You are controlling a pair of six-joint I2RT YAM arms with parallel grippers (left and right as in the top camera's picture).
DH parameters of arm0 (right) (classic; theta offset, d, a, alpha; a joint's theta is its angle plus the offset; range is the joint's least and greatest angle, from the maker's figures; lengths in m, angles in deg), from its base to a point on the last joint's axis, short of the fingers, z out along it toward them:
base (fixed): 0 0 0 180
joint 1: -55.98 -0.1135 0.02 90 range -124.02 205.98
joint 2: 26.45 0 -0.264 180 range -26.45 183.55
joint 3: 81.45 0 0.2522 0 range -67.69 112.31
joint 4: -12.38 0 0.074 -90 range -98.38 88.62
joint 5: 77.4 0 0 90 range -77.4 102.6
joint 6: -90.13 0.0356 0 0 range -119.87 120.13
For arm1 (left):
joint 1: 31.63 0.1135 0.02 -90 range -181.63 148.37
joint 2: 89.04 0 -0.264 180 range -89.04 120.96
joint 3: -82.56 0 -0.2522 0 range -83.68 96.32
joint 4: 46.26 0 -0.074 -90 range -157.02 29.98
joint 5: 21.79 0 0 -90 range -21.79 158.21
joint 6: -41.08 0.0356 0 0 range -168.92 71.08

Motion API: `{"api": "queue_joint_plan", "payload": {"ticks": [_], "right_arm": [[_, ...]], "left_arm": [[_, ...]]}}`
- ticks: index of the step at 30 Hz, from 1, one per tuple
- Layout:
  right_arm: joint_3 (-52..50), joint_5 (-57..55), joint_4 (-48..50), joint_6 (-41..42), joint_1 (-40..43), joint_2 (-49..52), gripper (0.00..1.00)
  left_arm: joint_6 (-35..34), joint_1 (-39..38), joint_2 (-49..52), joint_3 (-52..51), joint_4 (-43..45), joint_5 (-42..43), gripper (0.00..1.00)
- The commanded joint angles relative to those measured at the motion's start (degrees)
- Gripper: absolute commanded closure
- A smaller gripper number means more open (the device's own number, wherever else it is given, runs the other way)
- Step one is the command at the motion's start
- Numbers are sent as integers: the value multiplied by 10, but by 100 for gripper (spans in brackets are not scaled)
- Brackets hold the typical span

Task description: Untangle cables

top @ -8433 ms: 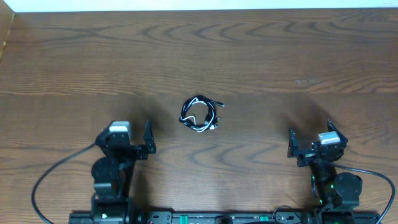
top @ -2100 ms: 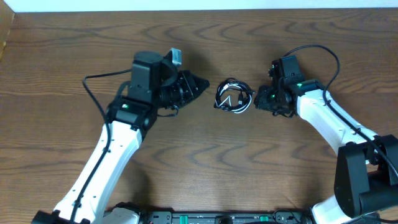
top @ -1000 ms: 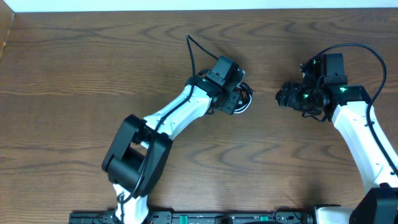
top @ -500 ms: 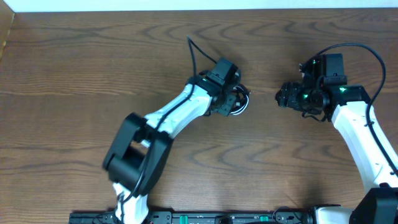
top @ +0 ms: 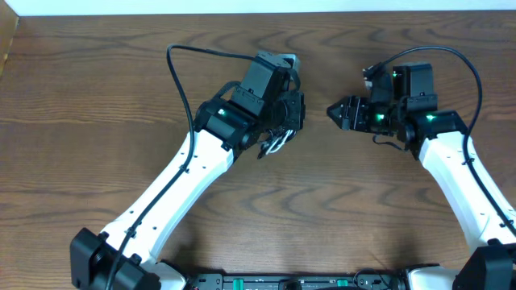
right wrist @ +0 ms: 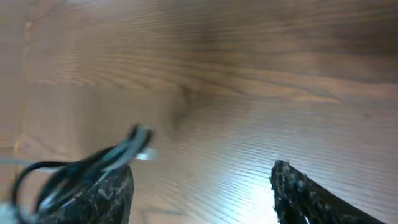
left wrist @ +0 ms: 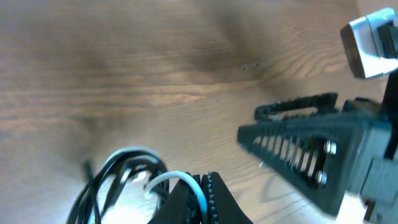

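Between the clenched fingertips of the left gripper (left wrist: 200,190), a strand of the white cable (left wrist: 166,179) is pinched. The rest of the cables (left wrist: 121,180) — white loops with the black cable (left wrist: 92,193) wound among them — sits just beside and below those tips as one small coil. The grip appears to fall on a strand rather than on the whole bundle, probably so that the coil can be raised from the table (top: 97,97) with its loops loose enough to pick at. It is wholly clear of the wood.

Opposite, the right gripper (top: 334,113) stands released, its jaws well spread and holding nothing. Its tips point at the left gripper's tips, near them but apart. In the right wrist view the coil lies just off one of this gripper's fingers, with what looks like a plug end (right wrist: 142,135) projecting toward the gap.

The spread is judged to be readiness: the open jaws are aimed to take a second strand or plug, so that the two arms can draw apart. The cables are not yet separated — a bite on both cords at once would likely tighten the tangle.
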Motion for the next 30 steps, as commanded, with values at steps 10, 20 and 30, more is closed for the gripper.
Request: {"api": "queue_joint_plan", "payload": {"ticks": [10, 20, 30], "right_arm": [[3, 95, 33, -19, -32, -3, 26], [3, 142, 167, 98, -59, 2, 31], [3, 137, 269, 227, -75, 40, 29]], "left_arm": [[-139, 94, 0, 8, 27, 149, 93], [-243, 112, 0, 8, 78, 188, 93], [-282, 112, 0, 8, 133, 239, 93]]}}
